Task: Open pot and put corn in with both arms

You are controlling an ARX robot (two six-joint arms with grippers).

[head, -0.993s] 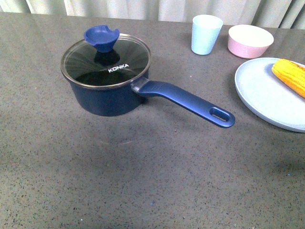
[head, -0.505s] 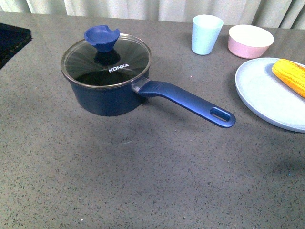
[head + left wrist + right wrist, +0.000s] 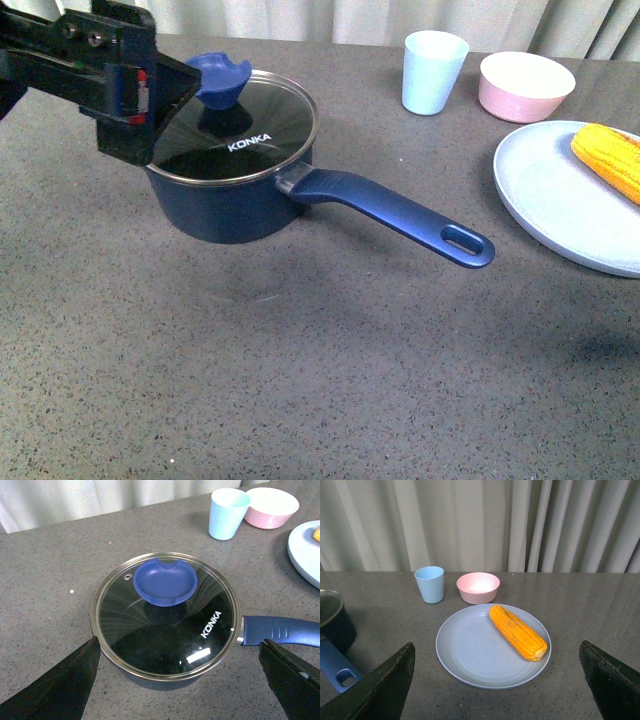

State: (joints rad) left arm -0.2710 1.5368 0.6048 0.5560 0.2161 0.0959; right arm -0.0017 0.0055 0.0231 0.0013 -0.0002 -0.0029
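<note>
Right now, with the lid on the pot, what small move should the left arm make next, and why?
Probably lower the left gripper so its open fingers straddle the blue knob. The glass lid covers the pot, the gripper hangs above it holding nothing, and the corn lies on the plate, so the lid must come off first.

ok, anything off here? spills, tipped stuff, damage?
Nothing stands out. The lid sits level on the pot, cup and bowl stand upright, the corn lies whole on the plate, and no spills show on the table.
</note>
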